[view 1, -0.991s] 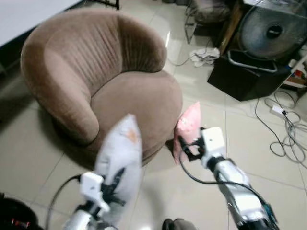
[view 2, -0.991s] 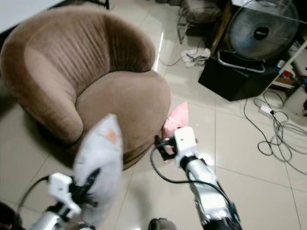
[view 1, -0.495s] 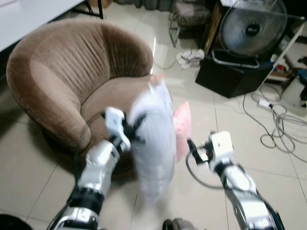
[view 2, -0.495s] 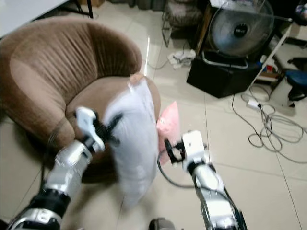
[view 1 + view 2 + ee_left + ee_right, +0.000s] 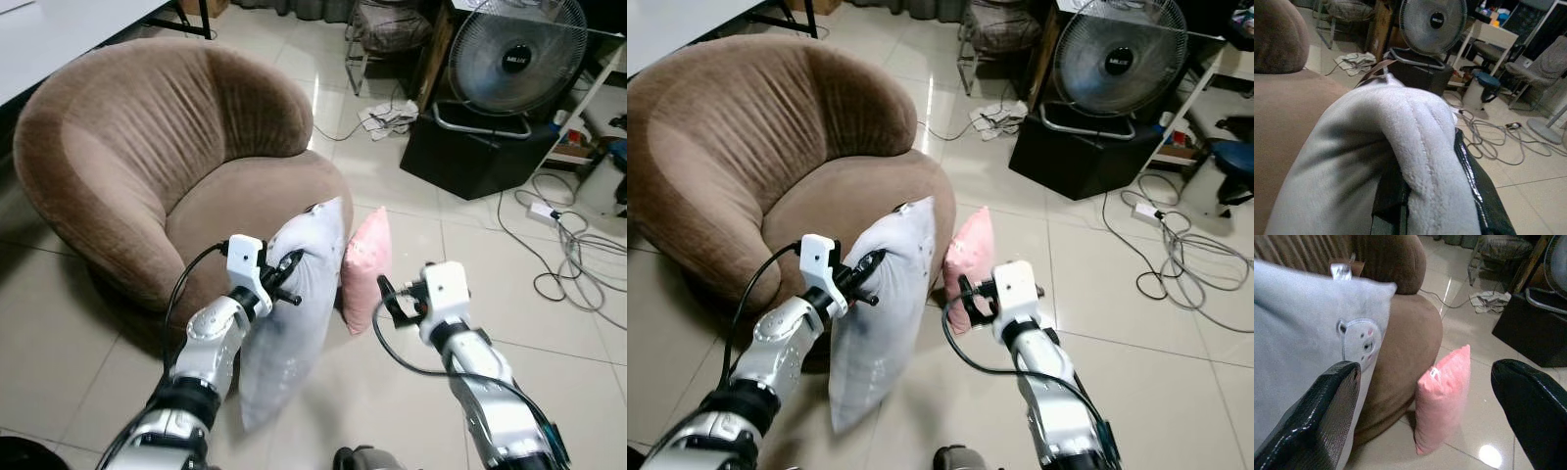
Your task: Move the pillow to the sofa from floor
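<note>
silver arms | white wrist blocks | black cables | glossy black gripper fingers (image 5: 1327, 406)

Even, bright indoor light; glare streaks the glossy floor tiles (image 5: 323, 93) beyond the brown sofa (image 5: 745, 127). The head views look sharp. Close to the left gripper (image 5: 1430, 205) the white pillow (image 5: 1376, 147) seems slightly soft, perhaps out of focus.

Tiled floor (image 5: 59, 323) bears brown sofa (image 5: 147, 166), pink pillow (image 5: 364, 269), fan (image 5: 516, 59), cables (image 5: 578, 264)
</note>
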You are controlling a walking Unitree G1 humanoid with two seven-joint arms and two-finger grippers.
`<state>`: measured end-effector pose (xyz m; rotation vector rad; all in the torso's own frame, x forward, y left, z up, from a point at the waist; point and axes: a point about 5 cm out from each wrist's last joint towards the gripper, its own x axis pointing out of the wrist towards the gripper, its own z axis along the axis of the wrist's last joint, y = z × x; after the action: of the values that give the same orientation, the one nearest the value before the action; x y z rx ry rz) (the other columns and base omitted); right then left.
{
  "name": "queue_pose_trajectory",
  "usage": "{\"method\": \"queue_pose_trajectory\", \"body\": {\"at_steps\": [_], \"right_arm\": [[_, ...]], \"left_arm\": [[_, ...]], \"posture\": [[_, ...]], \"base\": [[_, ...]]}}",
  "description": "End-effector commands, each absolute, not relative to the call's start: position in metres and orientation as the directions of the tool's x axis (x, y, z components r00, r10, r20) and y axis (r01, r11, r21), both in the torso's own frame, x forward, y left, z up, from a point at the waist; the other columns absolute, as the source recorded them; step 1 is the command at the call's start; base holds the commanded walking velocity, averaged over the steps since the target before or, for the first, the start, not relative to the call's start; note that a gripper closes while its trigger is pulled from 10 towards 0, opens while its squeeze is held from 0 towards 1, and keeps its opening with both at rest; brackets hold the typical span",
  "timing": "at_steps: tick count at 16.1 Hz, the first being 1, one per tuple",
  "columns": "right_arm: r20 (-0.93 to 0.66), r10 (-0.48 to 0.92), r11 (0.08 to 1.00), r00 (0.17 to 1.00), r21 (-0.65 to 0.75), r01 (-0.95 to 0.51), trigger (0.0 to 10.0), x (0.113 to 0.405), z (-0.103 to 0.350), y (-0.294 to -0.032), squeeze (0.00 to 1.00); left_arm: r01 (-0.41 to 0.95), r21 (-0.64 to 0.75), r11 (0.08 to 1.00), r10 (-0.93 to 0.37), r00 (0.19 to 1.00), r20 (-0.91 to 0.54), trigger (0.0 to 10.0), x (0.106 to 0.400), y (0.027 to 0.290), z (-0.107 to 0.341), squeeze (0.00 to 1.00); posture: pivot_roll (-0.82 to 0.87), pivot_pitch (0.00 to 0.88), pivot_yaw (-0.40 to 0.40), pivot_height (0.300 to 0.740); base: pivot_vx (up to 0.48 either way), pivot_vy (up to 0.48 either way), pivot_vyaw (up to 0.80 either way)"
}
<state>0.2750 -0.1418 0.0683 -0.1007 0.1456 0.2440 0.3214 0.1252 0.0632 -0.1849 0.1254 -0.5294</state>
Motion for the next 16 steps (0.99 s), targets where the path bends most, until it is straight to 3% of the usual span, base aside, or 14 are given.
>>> {"method": "queue_pose_trajectory", "body": {"at_steps": [1,3,6,16], "right_arm": [[-0.158,0.205,0.972,0.966,-0.083,-0.22,10.0,0.277,0.069,-0.145,0.0],[-0.091,0.186,0.978,0.978,-0.08,-0.194,10.0,0.282,0.08,-0.145,0.0],[-0.118,0.155,0.984,0.981,-0.075,-0.164,10.0,0.276,0.068,-0.147,0.0],[-0.127,0.152,0.984,0.98,-0.079,-0.163,10.0,0.269,0.067,-0.151,0.0]], "left_arm": [[0.504,-0.166,0.848,-0.512,0.859,-0.006,0.0,0.333,0.123,0.082,0.0],[0.552,-0.128,0.824,-0.553,0.833,0.029,0.0,0.342,0.119,0.097,0.0],[0.624,-0.086,0.777,-0.617,0.781,0.091,0.0,0.353,0.107,0.122,0.0],[0.591,-0.059,0.804,-0.588,0.806,0.067,0.0,0.358,0.11,0.12,0.0]], "posture": [[-0.17,0.046,-0.018,0.74],[-0.19,0.041,0.014,0.74],[-0.19,0.043,0.028,0.74],[-0.2,0.046,0.0,0.74]], "base": [[0.0,0.0,0.0],[0.0,0.0,0.0],[0.0,0.0,0.0],[0.0,0.0,0.0]]}}
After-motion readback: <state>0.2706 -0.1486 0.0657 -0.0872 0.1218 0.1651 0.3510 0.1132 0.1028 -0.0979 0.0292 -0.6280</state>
